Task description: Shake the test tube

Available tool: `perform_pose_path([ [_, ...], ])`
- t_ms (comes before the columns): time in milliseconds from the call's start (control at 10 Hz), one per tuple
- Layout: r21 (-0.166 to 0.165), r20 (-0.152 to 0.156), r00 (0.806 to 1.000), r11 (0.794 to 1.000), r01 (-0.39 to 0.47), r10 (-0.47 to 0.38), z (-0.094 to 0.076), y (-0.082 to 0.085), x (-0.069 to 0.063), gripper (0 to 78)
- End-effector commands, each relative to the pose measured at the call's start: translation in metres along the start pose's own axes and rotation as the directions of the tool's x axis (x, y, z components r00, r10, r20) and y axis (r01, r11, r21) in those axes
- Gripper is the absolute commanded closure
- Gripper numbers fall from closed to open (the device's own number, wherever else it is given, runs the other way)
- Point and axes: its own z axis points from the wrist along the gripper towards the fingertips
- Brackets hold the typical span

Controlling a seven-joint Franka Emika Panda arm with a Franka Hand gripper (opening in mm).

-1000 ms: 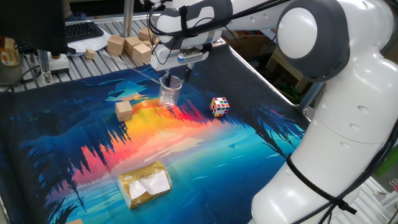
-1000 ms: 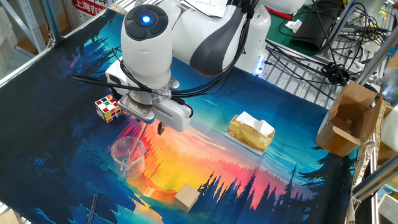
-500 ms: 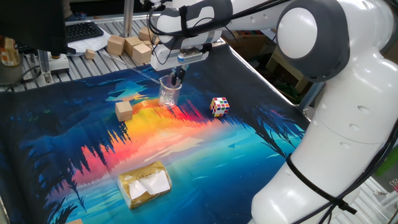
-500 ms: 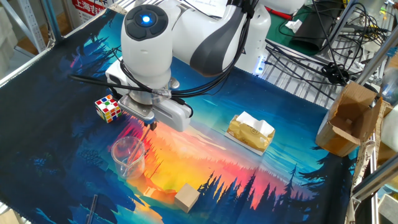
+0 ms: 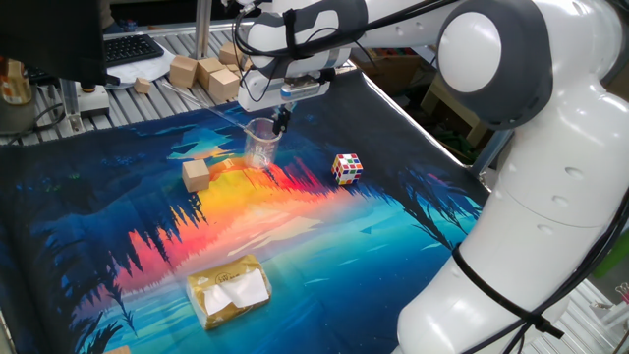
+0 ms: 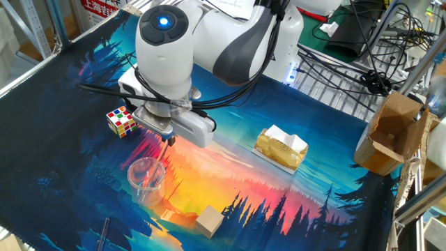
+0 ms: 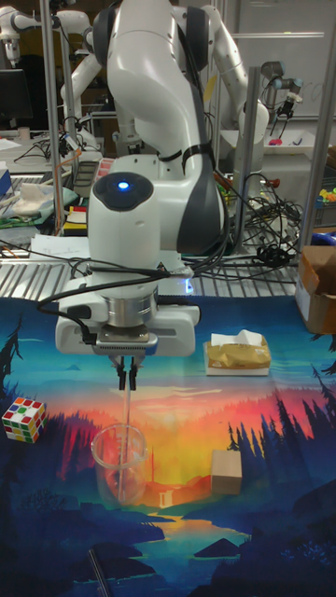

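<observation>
Robotics laboratory. A white robot arm [image 7: 149,187] stands at a table covered by a printed sunset-landscape mat [image 5: 118,246]. Aluminium frame posts [image 7: 47,112] and ribbed metal table surfaces [image 6: 334,90] surround the workspace, with loose bundles of black cables [image 6: 362,49] beside it. A keyboard [image 5: 133,46] lies at the table edge, cardboard boxes [image 6: 390,132] stand nearby, and a second robot arm [image 7: 19,23] is visible in the background.
</observation>
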Motion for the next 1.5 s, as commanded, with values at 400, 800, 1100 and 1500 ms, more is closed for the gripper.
perform_pose_path([
  [400, 0.011, -0.007, 1.0, 1.0, -0.016, 0.016, -0.024, -0.003, -0.011, 76.4],
  [800, 0.014, -0.021, 1.0, 1.0, -0.007, 0.008, -0.034, -0.006, -0.016, 76.4],
  [1100, 0.023, -0.039, 0.999, 1.0, -0.012, 0.013, -0.041, -0.005, -0.014, 76.4],
  [1500, 0.032, -0.076, 0.997, 0.999, -0.015, 0.017, -0.058, -0.006, -0.007, 76.4],
])
